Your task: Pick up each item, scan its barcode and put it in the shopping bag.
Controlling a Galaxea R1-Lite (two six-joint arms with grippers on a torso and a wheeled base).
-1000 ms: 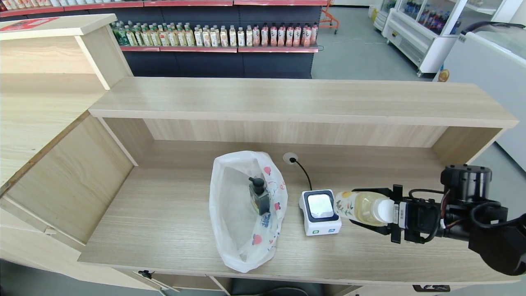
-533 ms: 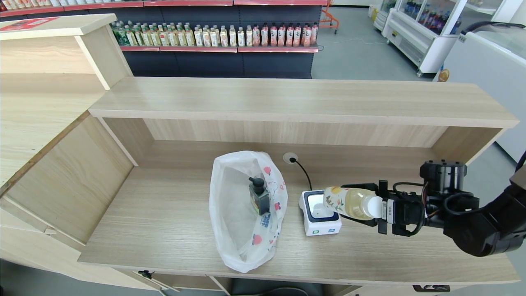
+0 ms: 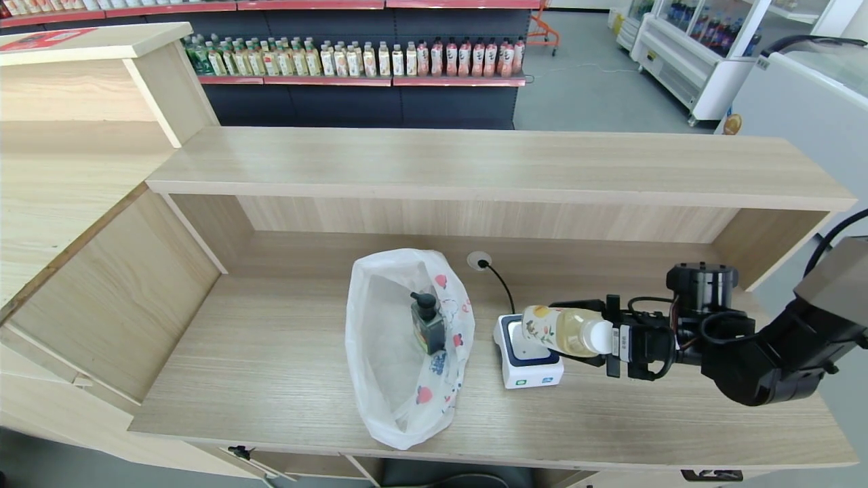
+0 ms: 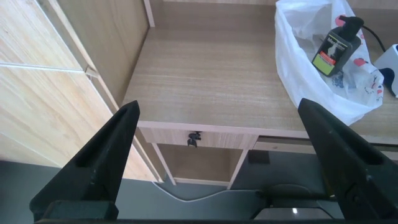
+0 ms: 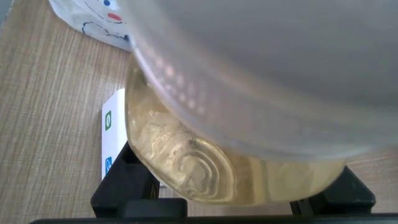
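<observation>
A clear bottle (image 3: 559,330) of yellowish drink with a flower-print label lies sideways in my right gripper (image 3: 576,331), which is shut on it near the white cap. The bottle's base end hangs just above the white scanner (image 3: 536,369) with its dark-framed window. Seen from the right wrist, the bottle (image 5: 249,93) is close up with the scanner (image 5: 115,149) under it. Left of the scanner lies the white shopping bag (image 3: 386,366), mouth open, with a dark pump bottle (image 3: 427,324) inside. My left gripper (image 4: 219,106) hangs open out past the counter's front edge, left of the bag (image 4: 298,68).
A black cable (image 3: 498,281) runs from the scanner to a grommet at the back of the counter. A raised wooden shelf (image 3: 475,166) borders the back and a slanted side wall (image 3: 122,291) borders the left. Bare counter lies left of the bag.
My right arm has carried the bottle leftward, from beside the scanner's right edge to over its window. The bag and the pump bottle have not moved.
</observation>
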